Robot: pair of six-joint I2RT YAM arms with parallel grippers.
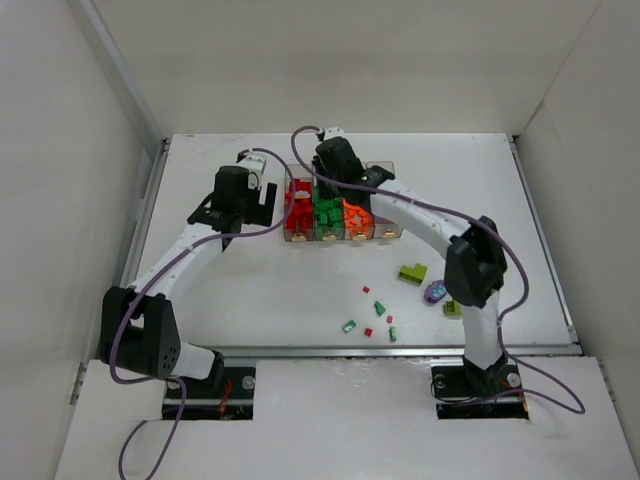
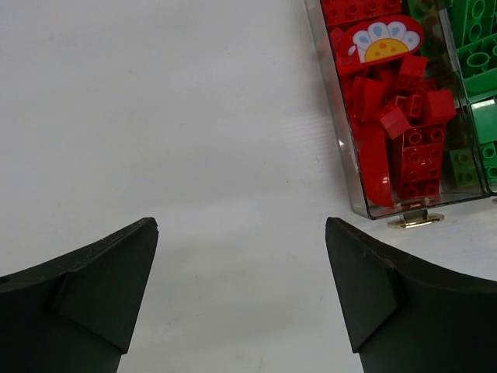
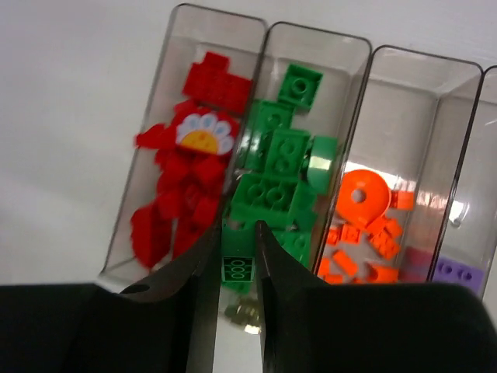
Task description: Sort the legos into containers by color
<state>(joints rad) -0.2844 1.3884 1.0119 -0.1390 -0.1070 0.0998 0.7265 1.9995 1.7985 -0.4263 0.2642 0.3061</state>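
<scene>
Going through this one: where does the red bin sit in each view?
Top external: red bin is the leftmost in the row.
Left wrist: red bin is at upper right, cut off by the top edge.
Right wrist: red bin is at upper left, leftmost in view.
Shared landmark: the green bin beside it; in both wrist views, the flower brick inside it.

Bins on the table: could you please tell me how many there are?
4, joined in a row: the red bin leftmost, then the green bin, the orange bin and the purple bin.
</scene>
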